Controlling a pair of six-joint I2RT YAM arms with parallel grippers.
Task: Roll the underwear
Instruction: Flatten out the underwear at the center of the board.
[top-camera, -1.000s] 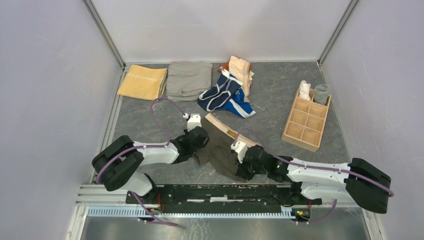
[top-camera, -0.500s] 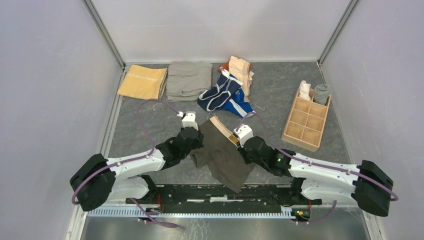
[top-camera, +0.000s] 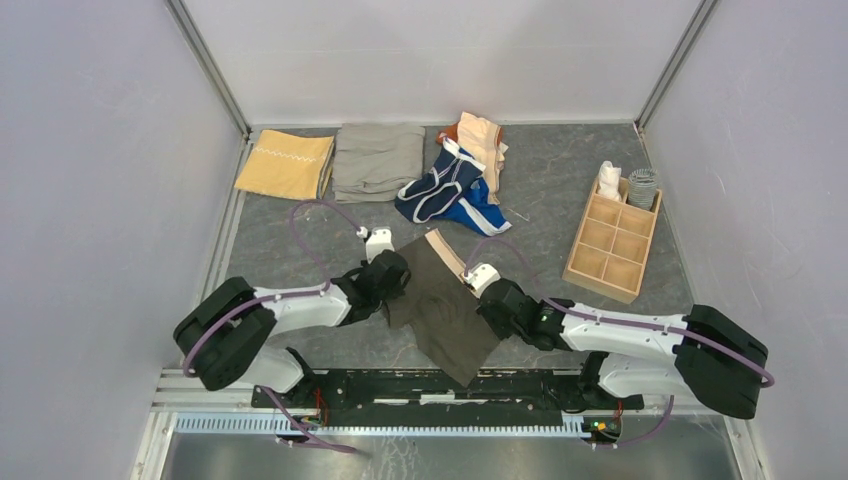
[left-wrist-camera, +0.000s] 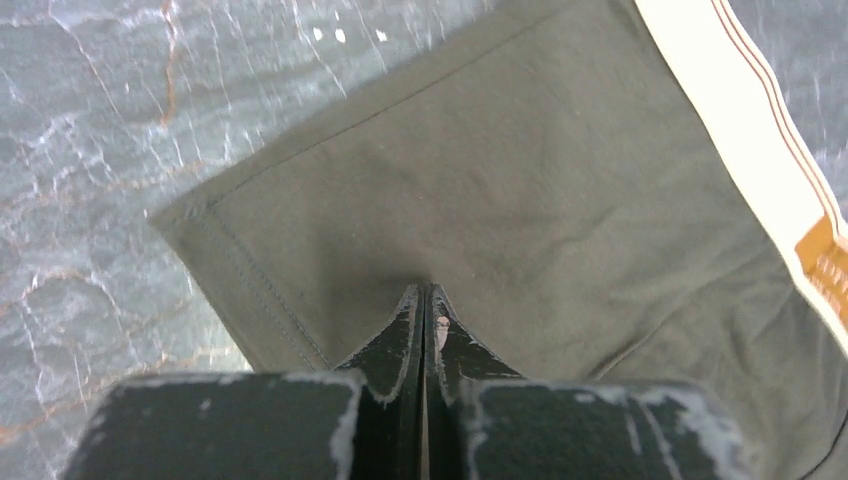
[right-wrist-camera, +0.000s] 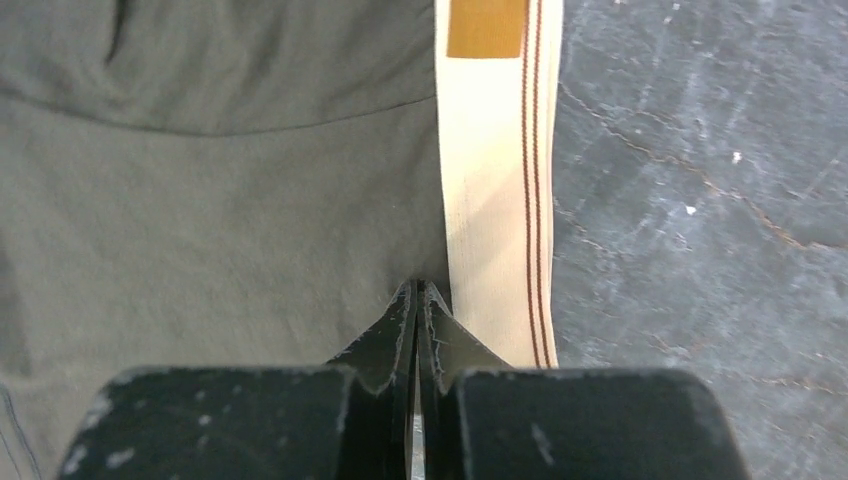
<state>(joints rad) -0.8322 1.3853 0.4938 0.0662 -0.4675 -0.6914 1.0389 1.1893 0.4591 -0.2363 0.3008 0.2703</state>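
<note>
My left claw (left-wrist-camera: 422, 292) is pressed together, pinching the dark briefs (top-camera: 440, 305) just in from a hemmed edge. My right claw (right-wrist-camera: 417, 288) pinches them where the tan waistband (right-wrist-camera: 495, 190) meets dark cloth. The briefs span between both claws.

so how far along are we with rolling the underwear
Early. A white roll and a grey roll stand in the wooden box. In hand: the left gripper and right gripper are both shut on the dark briefs, lying flat, unrolled. Left: rolling them, then the navy briefs, blue piece and peach piece piled at the back.
</note>
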